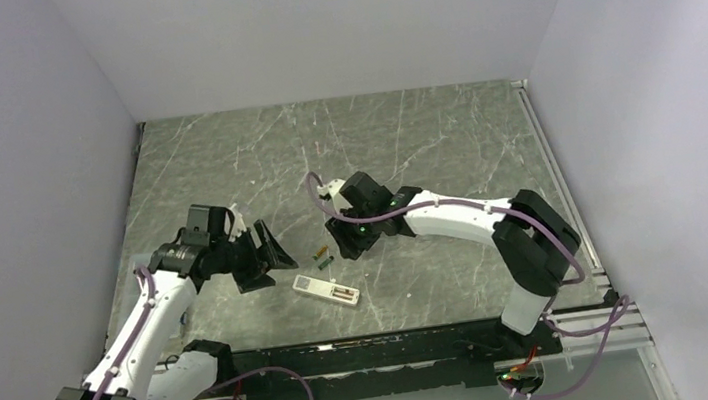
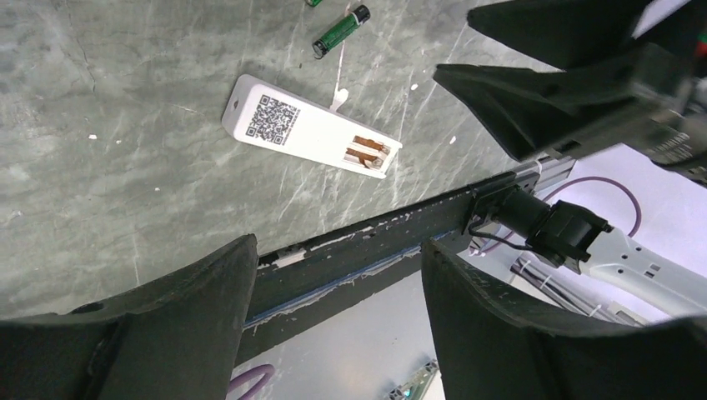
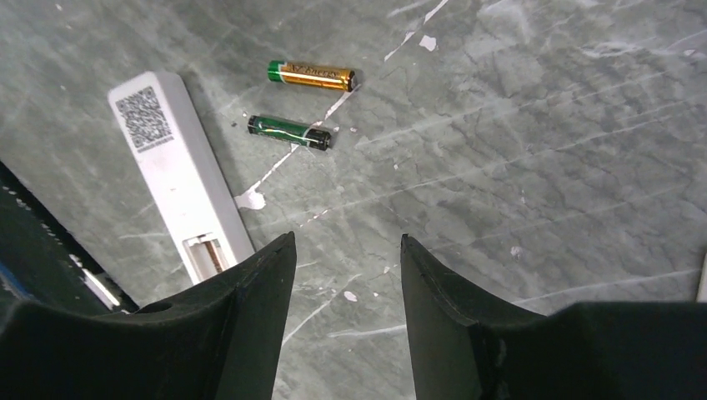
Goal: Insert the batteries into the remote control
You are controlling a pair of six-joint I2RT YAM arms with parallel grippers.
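Lying back-up on the surface [image 1: 424, 142], lower centre of the top view: remote control [image 1: 326, 291], a white bar set on a slant between the two arms. QR label [image 2: 273, 119] at one end. Battery compartment [image 2: 367, 154] at the other end, uncovered, copper-coloured contacts showing.

Green battery [image 3: 289, 132]: on its side on the surface, just beside the labelled half of the remote control, not touching it. Top centre of the left wrist view, above the remote control.

Gold battery [image 3: 313, 75]: on its side, green band at one end. Near the green battery and roughly parallel to it, with a gap between the two. Farther from the remote control than the green one.

Left gripper [image 2: 338, 250]: fingers [image 2: 183, 333] spread wide, nothing between them, touching nothing. Left of centre in the top view, raised off the surface. The remote control sits in the upper half of its wrist view, beyond the fingertips.

Right gripper [image 3: 346, 242]: fingers [image 3: 242, 317] spread apart, holding nothing, touching nothing. Raised off the surface, just right of the two batteries in the top view. Both batteries and the remote control fall in the upper left of its wrist view, beyond the fingertips.
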